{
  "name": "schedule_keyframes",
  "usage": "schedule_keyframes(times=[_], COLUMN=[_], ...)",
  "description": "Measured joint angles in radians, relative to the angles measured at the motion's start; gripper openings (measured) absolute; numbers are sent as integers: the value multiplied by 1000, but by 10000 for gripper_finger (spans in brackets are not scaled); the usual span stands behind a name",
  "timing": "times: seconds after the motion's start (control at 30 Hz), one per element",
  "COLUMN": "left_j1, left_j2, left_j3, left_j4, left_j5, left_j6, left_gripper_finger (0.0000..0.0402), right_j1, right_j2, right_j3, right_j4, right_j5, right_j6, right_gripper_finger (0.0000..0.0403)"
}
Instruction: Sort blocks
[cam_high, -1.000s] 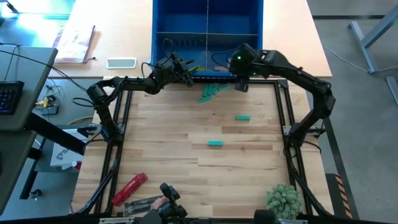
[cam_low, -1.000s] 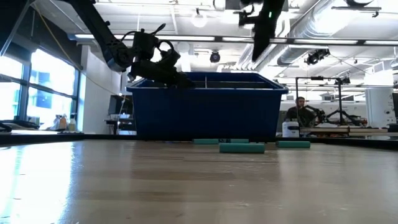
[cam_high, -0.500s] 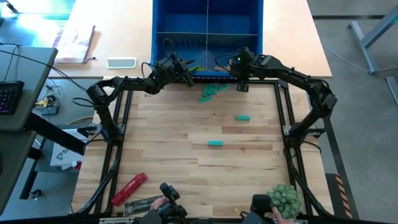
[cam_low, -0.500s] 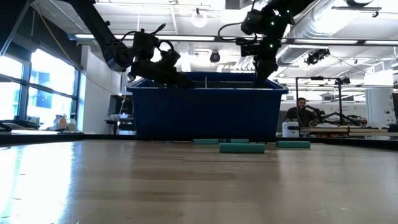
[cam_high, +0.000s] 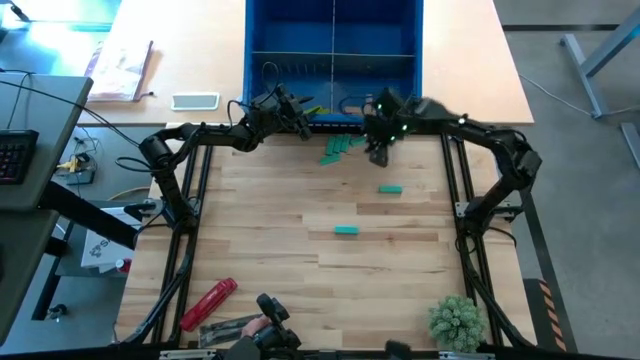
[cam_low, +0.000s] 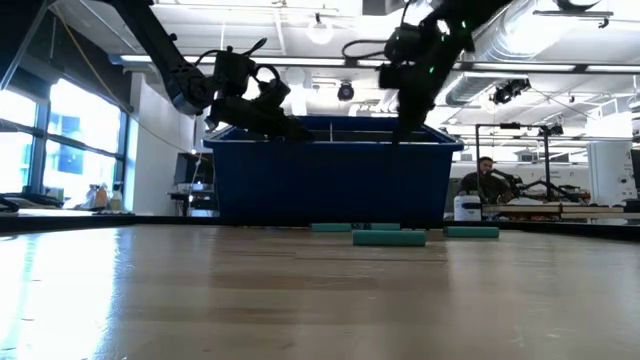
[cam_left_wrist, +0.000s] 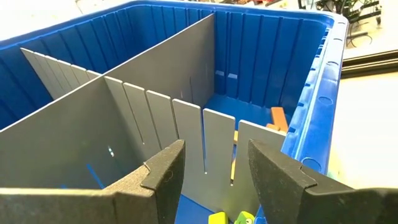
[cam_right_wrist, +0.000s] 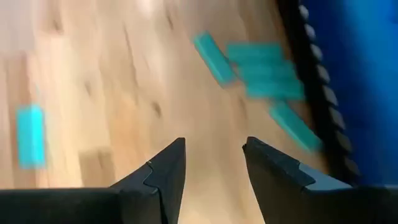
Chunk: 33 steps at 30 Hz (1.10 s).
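Several teal blocks lie in a loose cluster on the wooden table just in front of the blue bin. One more teal block lies nearer, and another at mid-table. My right gripper hangs open above the table beside the cluster, pointing steeply down, with nothing between its fingers. My left gripper stands open and empty over the bin's near left compartment. Yellow-green blocks and a tan one lie in that bin.
Grey dividers split the bin into compartments. A red cylindrical tool lies at the near left and a small green plant at the near right. Black frame rails run along the table's sides.
My right gripper has come down from high above the bin's near rim to about rim height. It has turned somewhat, still pointing downward, and shifted a little toward the table's left and near edges, over the teal cluster. The blocks have not moved.
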Motion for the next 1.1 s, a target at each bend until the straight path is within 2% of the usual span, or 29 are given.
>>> schedule_keyframes(times=[0.1, 0.17, 0.2, 0.27, 0.33, 0.43, 0.67, 0.83, 1.1], left_j1=[0, 0, 0, 0, 0, 0, -1, -1, -1], left_j2=[0, 0, 0, 0, 0, 1, 1, 1, 1], left_j3=[0, 0, 0, -1, -1, -1, -1, -1, -1], left_j4=[0, 0, 0, 3, 9, 12, 9, 9, 10], left_j5=[1, 0, -1, 0, 0, -1, -2, -2, -1], left_j6=[-1, 0, 0, 0, 2, 2, 1, 1, 0], left_gripper_finger=[157, 157, 157, 157, 157, 157, 157, 157, 157], right_j1=[62, 117, 146, 194, 223, 211, 154, 136, 121], right_j2=[-43, -74, -80, -67, -34, 22, 211, 313, 357], right_j3=[-206, -370, -454, -585, -651, -653, -545, -469, -343], right_j4=[339, 629, 775, 1021, 1152, 1143, 1149, 1213, 1111], right_j5=[-43, 6, 64, 248, 440, 561, 546, 549, 539], right_j6=[135, 263, 329, 437, 523, 618, 677, 655, 590], right_gripper_finger=[141, 133, 129, 120, 110, 88, 7, 5, 1])
